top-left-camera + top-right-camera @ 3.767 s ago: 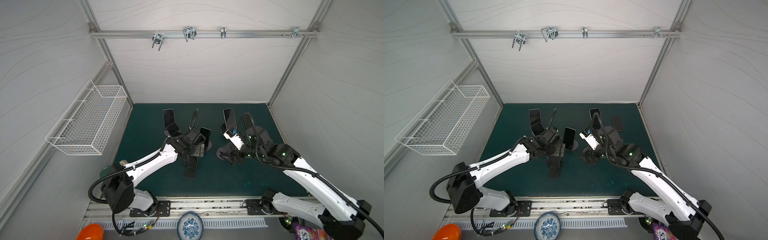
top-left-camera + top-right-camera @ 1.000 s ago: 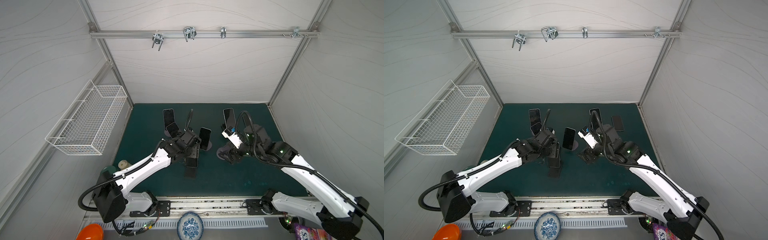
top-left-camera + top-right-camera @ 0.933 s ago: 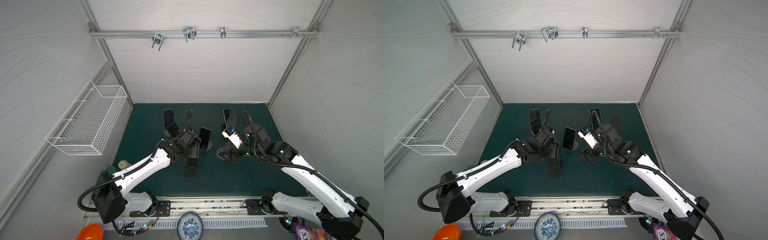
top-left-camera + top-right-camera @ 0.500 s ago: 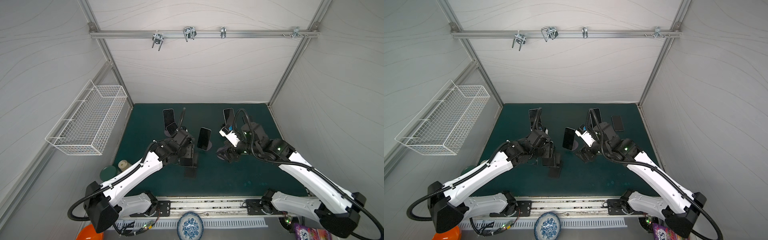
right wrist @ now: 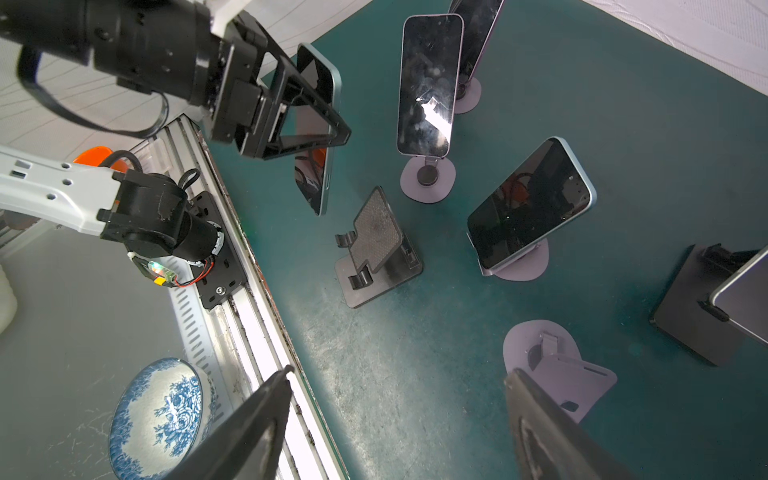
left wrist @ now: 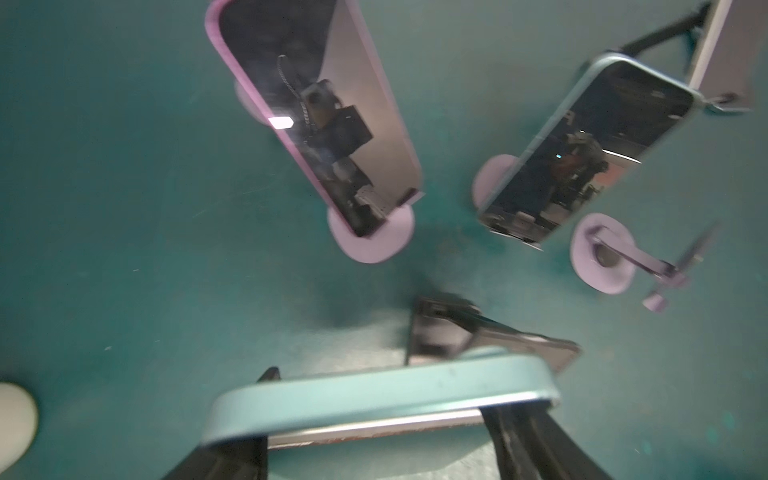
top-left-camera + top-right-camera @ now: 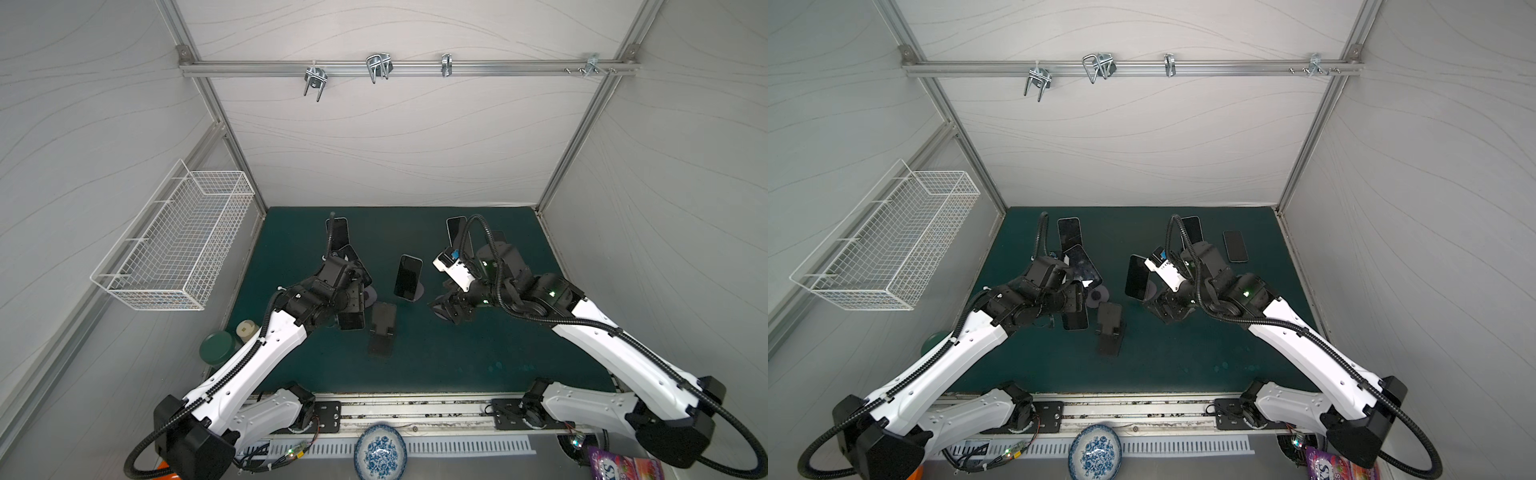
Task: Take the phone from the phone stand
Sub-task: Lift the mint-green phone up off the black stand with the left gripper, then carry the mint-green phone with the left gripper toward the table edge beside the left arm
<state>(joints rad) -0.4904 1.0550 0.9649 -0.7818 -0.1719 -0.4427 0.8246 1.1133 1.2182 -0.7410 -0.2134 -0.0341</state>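
The teal phone (image 5: 316,183) is out of its cradle now. Your left end effector (image 6: 382,415) is clamped across its edges and has carried it up and away, so it hangs clear of the counter (image 7: 457,361). The black stand (image 5: 376,232) sits empty just below and beside that end effector, toward the other arm. Removal looks done, with only a set-down remaining. Your right end effector (image 5: 399,374) hovers with jaws partly apart, holding nothing.
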